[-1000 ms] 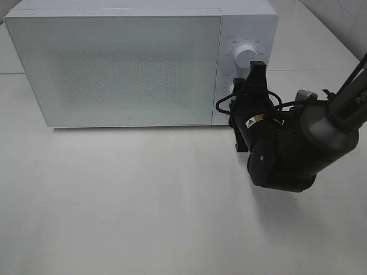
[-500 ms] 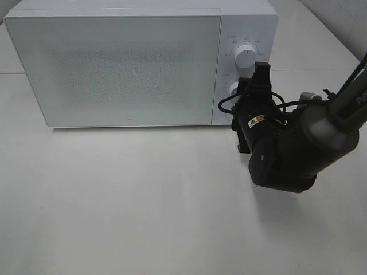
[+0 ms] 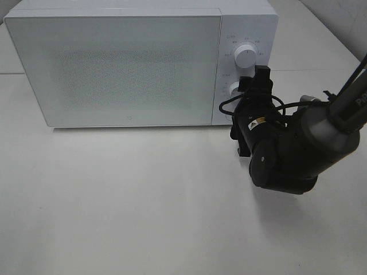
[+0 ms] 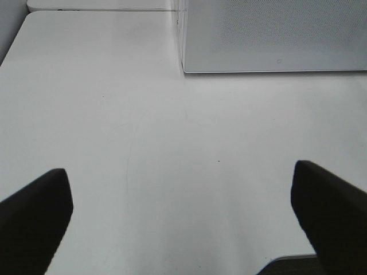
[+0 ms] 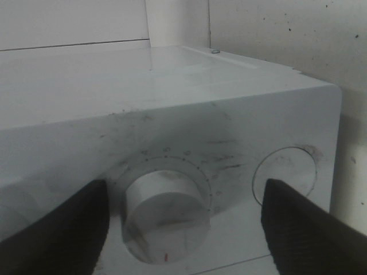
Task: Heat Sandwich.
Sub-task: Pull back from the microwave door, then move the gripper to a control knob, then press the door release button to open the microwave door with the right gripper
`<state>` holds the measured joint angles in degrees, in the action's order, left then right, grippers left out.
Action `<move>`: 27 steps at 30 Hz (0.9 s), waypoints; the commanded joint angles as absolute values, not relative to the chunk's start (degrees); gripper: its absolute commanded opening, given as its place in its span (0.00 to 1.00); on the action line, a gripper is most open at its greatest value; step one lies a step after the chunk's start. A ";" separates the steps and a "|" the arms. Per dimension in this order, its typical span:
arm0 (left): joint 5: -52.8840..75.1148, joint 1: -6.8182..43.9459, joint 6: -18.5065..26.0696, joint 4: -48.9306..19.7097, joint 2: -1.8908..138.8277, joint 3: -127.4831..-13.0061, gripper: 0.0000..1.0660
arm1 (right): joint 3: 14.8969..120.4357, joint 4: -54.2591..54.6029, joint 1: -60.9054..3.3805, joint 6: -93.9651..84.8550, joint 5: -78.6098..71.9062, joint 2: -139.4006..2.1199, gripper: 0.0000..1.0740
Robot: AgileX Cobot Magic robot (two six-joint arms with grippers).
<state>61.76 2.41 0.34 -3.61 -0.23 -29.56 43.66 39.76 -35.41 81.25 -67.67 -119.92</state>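
Observation:
The sandwich is out of view in every frame. The white microwave [image 3: 114, 69] stands at the back of the table with its door closed. My right gripper [image 3: 252, 80] is at the microwave's control panel, its jaws open on either side of the lower knob [image 3: 234, 87] without touching it. In the right wrist view the same knob [image 5: 166, 215] sits between the two dark fingers [image 5: 57, 226], with gaps on both sides. My left gripper [image 4: 183, 223] hovers open over bare table with nothing between its fingers.
The upper knob [image 3: 245, 55] sits above the lower one on the panel. The microwave's front corner [image 4: 275, 34] shows ahead of the left gripper. The white table [image 3: 143, 200] stretches in front of the microwave. The right arm's dark wrist [image 3: 281, 149] hangs over the table's right side.
The right gripper's jaws have spread apart around the lower knob and shifted slightly to the right. The left gripper and the microwave door have not changed.

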 commanded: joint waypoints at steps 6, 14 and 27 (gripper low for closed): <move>61.13 2.35 0.00 -3.50 -1.32 -29.51 0.92 | 44.35 36.10 -34.95 81.88 -74.94 -119.40 0.70; 61.13 2.35 0.00 -3.50 -1.32 -29.51 0.92 | 42.23 34.61 -34.95 81.70 -72.02 -115.85 0.70; 61.13 2.35 0.00 -3.50 -1.32 -29.51 0.92 | 32.66 30.31 -34.95 82.22 -68.35 -108.98 0.69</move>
<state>61.76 2.41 0.34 -3.61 -0.23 -29.56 32.83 31.11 -35.29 81.88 -68.01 -109.78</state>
